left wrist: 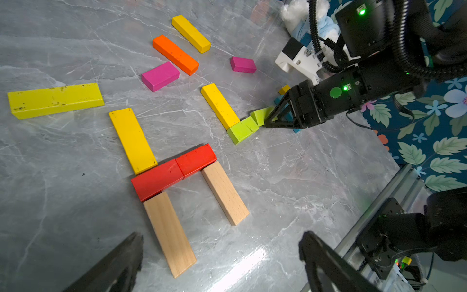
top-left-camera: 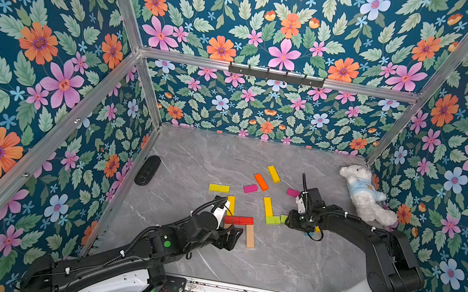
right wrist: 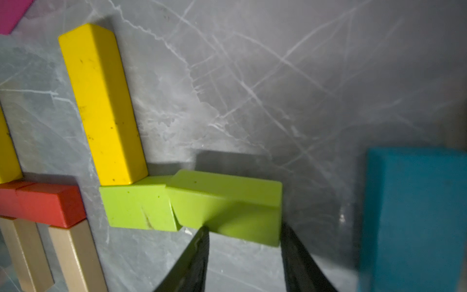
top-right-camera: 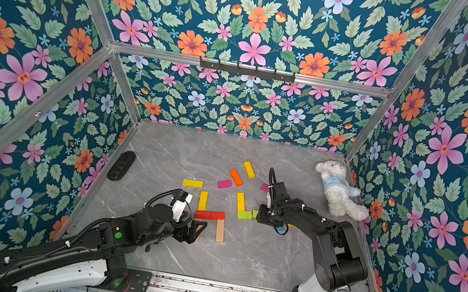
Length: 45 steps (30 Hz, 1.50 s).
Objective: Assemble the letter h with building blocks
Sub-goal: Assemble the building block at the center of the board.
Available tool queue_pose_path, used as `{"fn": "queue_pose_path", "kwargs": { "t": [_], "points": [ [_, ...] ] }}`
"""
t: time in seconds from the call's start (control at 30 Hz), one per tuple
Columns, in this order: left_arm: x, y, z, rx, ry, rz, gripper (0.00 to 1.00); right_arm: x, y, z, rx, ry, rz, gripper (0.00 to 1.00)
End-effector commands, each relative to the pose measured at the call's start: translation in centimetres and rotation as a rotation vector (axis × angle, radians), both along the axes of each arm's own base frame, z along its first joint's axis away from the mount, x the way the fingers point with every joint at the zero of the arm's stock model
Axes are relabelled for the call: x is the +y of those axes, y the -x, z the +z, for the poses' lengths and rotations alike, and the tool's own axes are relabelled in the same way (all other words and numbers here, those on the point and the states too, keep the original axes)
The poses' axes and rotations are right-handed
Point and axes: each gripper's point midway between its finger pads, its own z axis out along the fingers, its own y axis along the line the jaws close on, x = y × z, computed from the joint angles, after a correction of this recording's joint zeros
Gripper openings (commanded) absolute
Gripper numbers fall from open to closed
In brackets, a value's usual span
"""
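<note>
**Item: lime block [right wrist: 227, 199], half-length.** It lies on the table [top-left-camera: 192, 152] at the tips of the right gripper [right wrist: 243, 227]. One end rides tilted over the end of a second lime block [right wrist: 139, 207], which sits flat against the foot of a yellow bar [right wrist: 101, 101].

**Long axis.** It runs roughly in line with the flat lime block and crosswise to the yellow bar.

**Fingers, right.** They are partly parted. One stands just beside the block's free end and the other stands before its long face. Whether they clamp the block or only touch it cannot be told.

**Fingers, left.** The left gripper [left wrist: 222, 235] is spread wide and empty. It hangs over the near end of a finished figure: yellow upright [left wrist: 132, 140], red crossbar [left wrist: 174, 172] and two plain wood legs [left wrist: 168, 232].

**Nearer arm.** The right arm is at the block, and the left is well apart from it.

**Judgement.** The coming move is probably to settle the tilted block flat, end to end with its neighbour. This depends on lowering its raised end without shifting the neighbour or the yellow bar.

**Adjacent.** A blue block [right wrist: 414, 215] lies near the free end.

**Spares.** Beyond lie yellow [top-left-camera: 218, 187], orange [top-left-camera: 261, 182] and magenta [top-left-camera: 250, 188] blocks. The toy bear [top-left-camera: 364, 192] is in the far corner.

**Obscured.**
- In both top views the right gripper covers most of the tilted block.
- Only slivers of the blue block show under the arm.
- The wrist view of the blue block is blurred and cut off.
</note>
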Motion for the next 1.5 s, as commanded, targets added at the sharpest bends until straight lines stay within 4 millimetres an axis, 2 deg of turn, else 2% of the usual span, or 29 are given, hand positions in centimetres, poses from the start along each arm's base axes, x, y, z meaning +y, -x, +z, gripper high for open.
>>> {"fn": "queue_pose_path", "kwargs": {
  "t": [0.0,0.33,0.43,0.53,0.6,0.73,0.8,0.9,1.0,1.27,1.47],
  "points": [
    [0.0,-0.1,-0.2,-0.006,-0.008,0.002,0.99,-0.8,1.2,-0.6,0.060,0.045,-0.008,0.50],
    [0.0,-0.2,-0.2,-0.006,-0.012,0.005,0.99,-0.3,-1.0,1.8,-0.005,0.047,0.010,0.56],
    [-0.1,-0.1,-0.2,-0.004,-0.010,0.001,0.99,0.2,-2.0,3.4,-0.046,0.029,0.015,0.57],
    [-0.1,-0.2,-0.2,-0.006,-0.008,0.003,0.99,0.2,-3.3,4.2,-0.071,0.047,0.017,0.52],
    [-0.2,-0.2,-0.1,-0.005,-0.006,0.003,0.99,0.2,-4.1,3.4,-0.049,0.058,0.022,0.45],
    [-0.2,-0.3,-0.2,-0.003,-0.010,0.002,0.99,0.8,-5.6,1.9,-0.009,0.078,0.042,0.16],
    [-0.2,-0.2,-0.2,-0.001,-0.012,0.004,0.99,0.7,-6.0,1.2,0.000,0.094,0.041,0.06],
    [0.0,-0.2,0.0,-0.002,-0.011,0.007,0.99,0.7,-6.2,0.2,0.024,0.108,0.047,0.00],
    [0.2,-0.3,0.1,-0.008,-0.014,0.012,0.99,1.0,-5.8,-0.3,0.042,0.095,0.062,0.00],
    [-0.1,-0.4,-0.2,-0.004,-0.025,0.007,0.99,2.3,-4.4,-0.4,0.049,0.067,0.103,0.00],
    [-0.1,-0.4,-0.1,-0.007,-0.023,0.007,0.99,2.1,-4.2,-0.7,0.053,0.077,0.097,0.00]
  ]
}}
